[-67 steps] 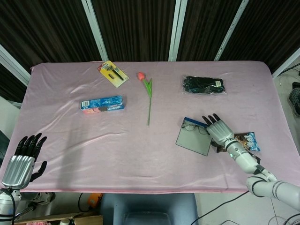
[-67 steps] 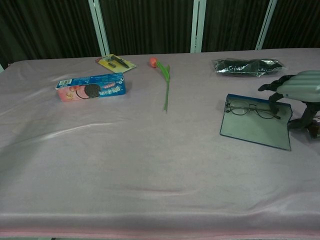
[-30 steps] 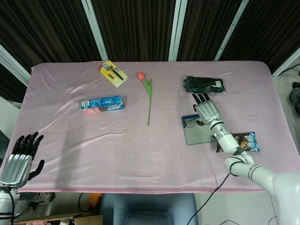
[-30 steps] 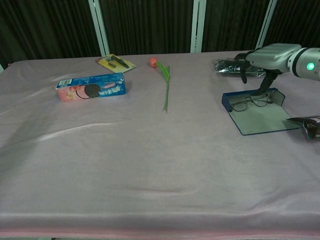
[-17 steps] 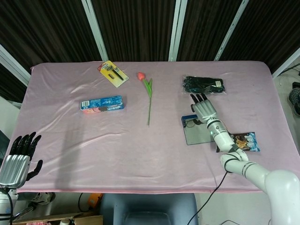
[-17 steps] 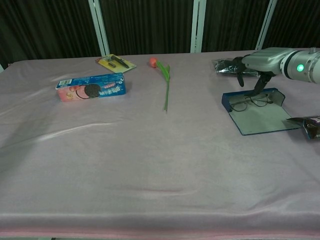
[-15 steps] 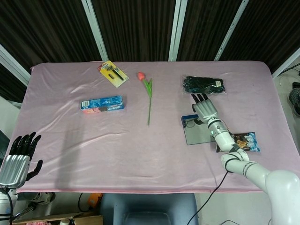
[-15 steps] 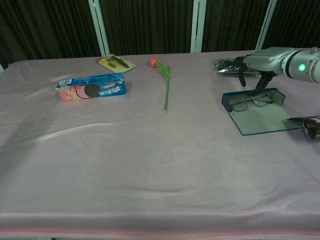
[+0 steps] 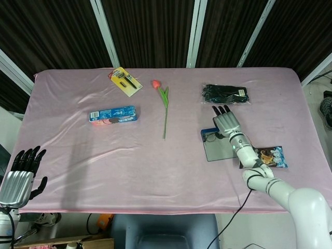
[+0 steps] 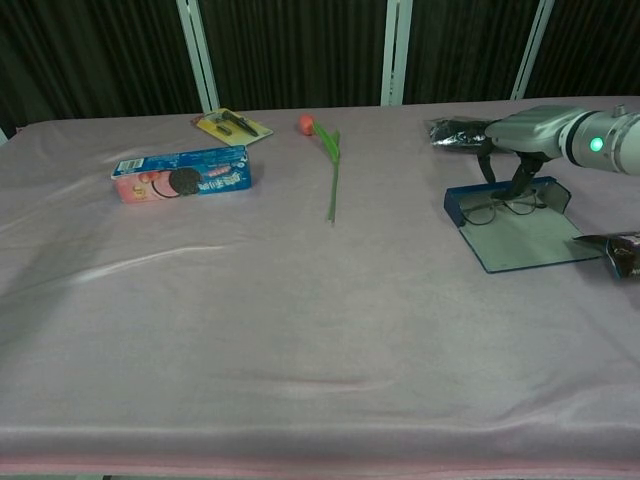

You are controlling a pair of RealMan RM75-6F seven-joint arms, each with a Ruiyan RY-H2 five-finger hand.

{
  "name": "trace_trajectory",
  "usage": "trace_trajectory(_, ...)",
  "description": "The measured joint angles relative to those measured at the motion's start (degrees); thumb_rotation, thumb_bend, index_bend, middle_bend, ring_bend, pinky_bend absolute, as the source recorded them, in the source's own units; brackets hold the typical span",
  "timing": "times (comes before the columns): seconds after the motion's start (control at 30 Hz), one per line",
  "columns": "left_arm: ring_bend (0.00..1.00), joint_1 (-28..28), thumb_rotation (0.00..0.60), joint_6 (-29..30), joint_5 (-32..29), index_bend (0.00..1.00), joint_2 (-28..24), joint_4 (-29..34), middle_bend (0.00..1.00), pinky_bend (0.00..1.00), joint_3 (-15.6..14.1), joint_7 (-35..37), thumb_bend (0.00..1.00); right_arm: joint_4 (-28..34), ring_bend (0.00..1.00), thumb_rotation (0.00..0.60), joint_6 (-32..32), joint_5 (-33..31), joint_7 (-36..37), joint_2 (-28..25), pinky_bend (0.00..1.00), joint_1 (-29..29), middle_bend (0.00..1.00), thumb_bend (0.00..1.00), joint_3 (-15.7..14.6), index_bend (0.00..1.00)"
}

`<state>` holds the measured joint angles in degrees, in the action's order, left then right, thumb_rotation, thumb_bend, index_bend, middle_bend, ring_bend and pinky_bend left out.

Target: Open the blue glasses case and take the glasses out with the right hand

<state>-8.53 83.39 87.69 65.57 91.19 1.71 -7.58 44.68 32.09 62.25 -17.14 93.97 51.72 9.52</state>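
Observation:
The blue glasses case lies open on the pink cloth at the right, its lid flat toward me. Thin-rimmed glasses rest in its far tray. My right hand is low at the case's far wall, palm down, fingers spread and the thumb inside, pointing at the middle of the glasses; nothing is gripped. At the lower left corner of the head view, off the table's near edge, my left hand is held up with its fingers apart and empty; the chest view does not show it.
A black packet lies just beyond the right hand. A snack packet sits right of the case. A tulip, a cookie box and a yellow card pack lie further left.
The right hand went from the case's right side to its far end, and the case turned and shifted. In the last half second the hand sank slightly toward the glasses.

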Motion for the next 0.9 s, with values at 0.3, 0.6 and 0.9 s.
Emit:
trace_trajectory(0.3,0.00,-0.09,0.600,-0.26,0.78,0.00,-0.32,0.13,0.00,0.02,-0.49,0.66,0.39,0.56,0.00,0.600,0.18,0.68,0.49,-0.53,0.00,-0.27,0.08,0.50,-0.39,0.64)
trace_trajectory(0.6,0.00,-0.49,0.600,-1.18,1.55,0.00,-0.99,0.22,0.00,0.02,-1.05,2.50,0.39,0.75,0.00,0.600,0.32,1.08,0.46,-0.57,0.00,-0.32,0.08,0.50,-0.66,0.68)
trace_trajectory(0.9,0.00,-0.49,0.600,-0.98,1.84,0.00,-1.11,0.10,0.00,0.02,-1.11,3.18,0.39,2.73,0.00,0.600,4.36,2.78,1.77,-1.31,0.00,-0.64,0.08,0.50,0.00,0.70)
